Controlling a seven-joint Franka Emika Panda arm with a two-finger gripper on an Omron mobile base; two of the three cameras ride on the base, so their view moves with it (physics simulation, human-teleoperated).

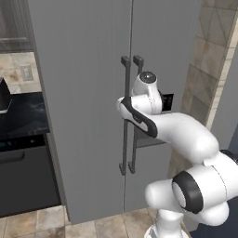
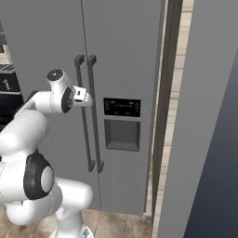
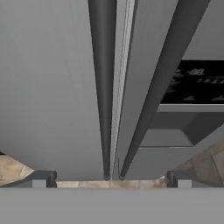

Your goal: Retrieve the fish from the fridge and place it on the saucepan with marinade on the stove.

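The fridge (image 1: 83, 93) (image 2: 125, 46) stands straight ahead with both grey doors closed. Its two dark bar handles run side by side down the middle seam: the left handle (image 2: 84, 135) (image 3: 103, 87) and the right handle (image 2: 95, 130) (image 3: 162, 87). My gripper (image 2: 84, 97) (image 3: 111, 180) is open and held just short of the handles at their upper part, touching neither. Both handles lie between the widely spread fingertips (image 3: 43, 179). The fish, the saucepan, the marinade and the stove are out of view.
A black display with a dispenser recess (image 2: 122, 123) sits on the right door. Left of the fridge are a dark counter top (image 1: 23, 116) and a black appliance front (image 1: 25, 179). A tall grey panel (image 2: 209, 116) rises close on the right. Tiled floor lies below.
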